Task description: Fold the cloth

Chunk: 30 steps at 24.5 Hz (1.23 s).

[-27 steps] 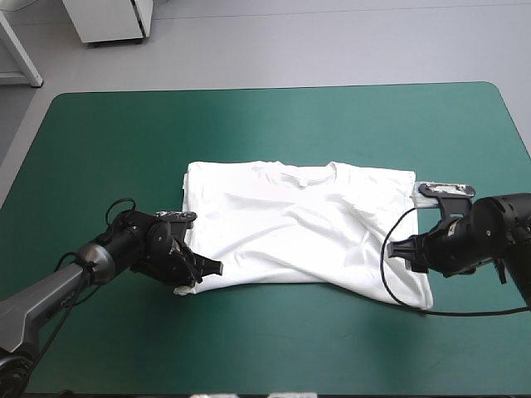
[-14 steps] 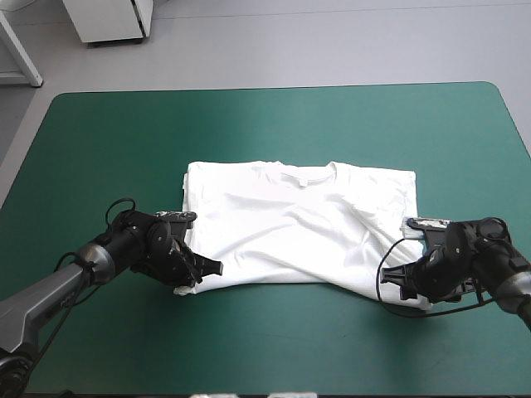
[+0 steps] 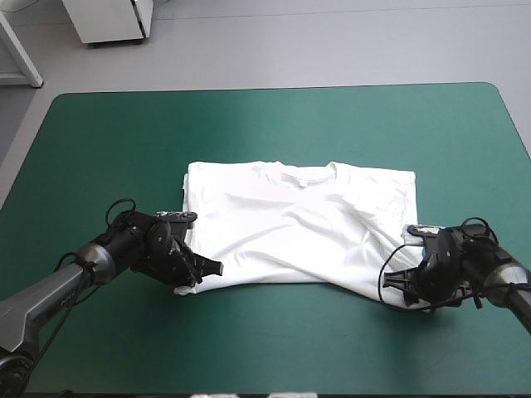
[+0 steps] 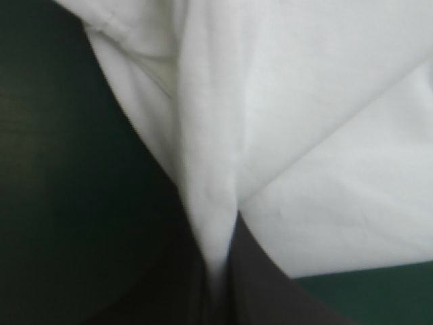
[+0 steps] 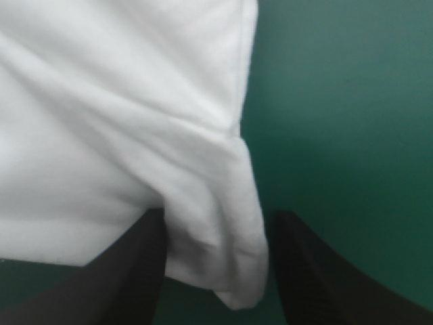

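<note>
cloth slipping out of a grip is the main risk here; the t-shirt (image 3: 299, 228) is lying spread flat on the teal-green cover (image 3: 249, 124), and each arm is working at one of its near corners; the left gripper (image 3: 197, 274) is clenching the hem corner, its black fingers (image 4: 264, 291) all but meeting with a thin ridge of fabric rising ahead of them; the right gripper (image 3: 400, 286) is standing released, its fingers (image 5: 128, 271) apart on either side of a bunched corner that is sitting between them, not yet clamped; if it is closing only on the tip of that bunch, or on one layer, the corner is likely dropping away once the arms are lifting; the left pinch is looking narrow too, so a quick pull could be dragging the fabric free; with one side gripped and the other loose, any lift begun now would be skewing the shirt and twisting the hem line; the creases running across the fabric ahead of the right gripper are also at risk of being pressed into the fold.
</note>
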Each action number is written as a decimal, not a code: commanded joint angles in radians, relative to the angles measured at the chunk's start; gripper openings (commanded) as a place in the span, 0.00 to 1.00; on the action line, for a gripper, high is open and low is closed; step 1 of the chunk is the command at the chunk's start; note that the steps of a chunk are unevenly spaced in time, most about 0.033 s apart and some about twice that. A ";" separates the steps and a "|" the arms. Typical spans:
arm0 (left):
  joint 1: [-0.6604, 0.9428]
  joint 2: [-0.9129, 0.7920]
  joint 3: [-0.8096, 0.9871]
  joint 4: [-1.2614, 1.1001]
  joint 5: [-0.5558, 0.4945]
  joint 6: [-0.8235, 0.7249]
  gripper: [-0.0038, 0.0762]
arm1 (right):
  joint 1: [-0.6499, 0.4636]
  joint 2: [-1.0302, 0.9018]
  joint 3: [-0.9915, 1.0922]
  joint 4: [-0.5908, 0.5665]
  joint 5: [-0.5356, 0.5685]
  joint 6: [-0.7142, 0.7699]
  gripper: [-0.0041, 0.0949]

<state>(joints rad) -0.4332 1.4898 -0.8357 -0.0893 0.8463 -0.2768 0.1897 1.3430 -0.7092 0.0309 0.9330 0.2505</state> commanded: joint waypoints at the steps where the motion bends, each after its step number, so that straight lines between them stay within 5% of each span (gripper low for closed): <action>1: 0.002 0.010 0.018 0.079 0.017 0.005 0.04 | 0.002 0.033 0.059 0.040 -0.053 -0.004 0.42; 2: 0.002 0.010 0.018 0.079 0.024 0.005 0.04 | 0.002 0.033 0.074 0.048 -0.056 -0.006 0.23; 4: 0.002 0.010 0.018 0.072 0.027 0.005 0.04 | 0.002 0.033 0.079 0.050 -0.053 -0.023 0.04; 10: 0.002 -0.006 -0.027 0.059 0.084 0.031 0.04 | 0.002 -0.007 -0.011 0.044 0.021 -0.014 0.02; 18: 0.002 -0.071 -0.331 0.165 0.235 0.037 0.04 | 0.002 -0.103 -0.266 0.042 0.138 -0.038 0.02; 30: 0.003 0.005 -0.571 0.280 0.149 0.037 0.04 | -0.008 -0.075 -0.473 -0.022 -0.024 -0.015 0.02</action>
<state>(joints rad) -0.4322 1.4912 -1.3337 0.1497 1.0468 -0.2358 0.1909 1.2718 -1.1174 0.0522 0.9772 0.2285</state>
